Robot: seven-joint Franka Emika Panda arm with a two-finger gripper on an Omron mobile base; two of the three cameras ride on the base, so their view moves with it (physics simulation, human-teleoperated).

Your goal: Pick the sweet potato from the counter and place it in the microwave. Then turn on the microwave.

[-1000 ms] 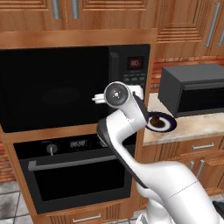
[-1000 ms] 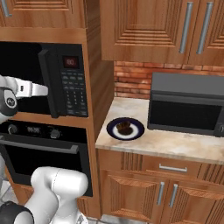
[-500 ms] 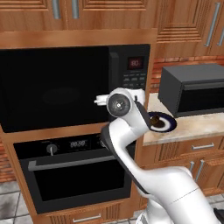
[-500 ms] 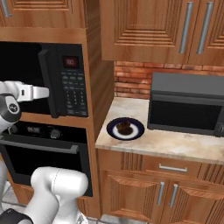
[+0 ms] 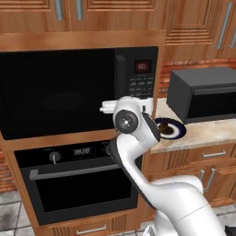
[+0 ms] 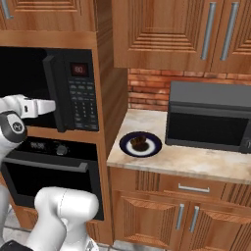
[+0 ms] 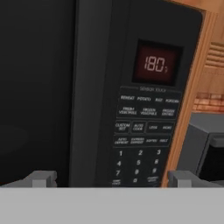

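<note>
The hand (image 7: pixel 112 178), fingers spread wide and empty, faces the microwave (image 7: pixel 87 87) keypad, whose red display (image 7: pixel 155 64) reads 180.

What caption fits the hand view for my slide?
Open claw faces the large black built-in microwave, its red display lit above the keypad.

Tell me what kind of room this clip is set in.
A rendered home kitchen, by the look of it: a built-in microwave above an oven, wooden cabinets, and a stone counter against brick.
</note>
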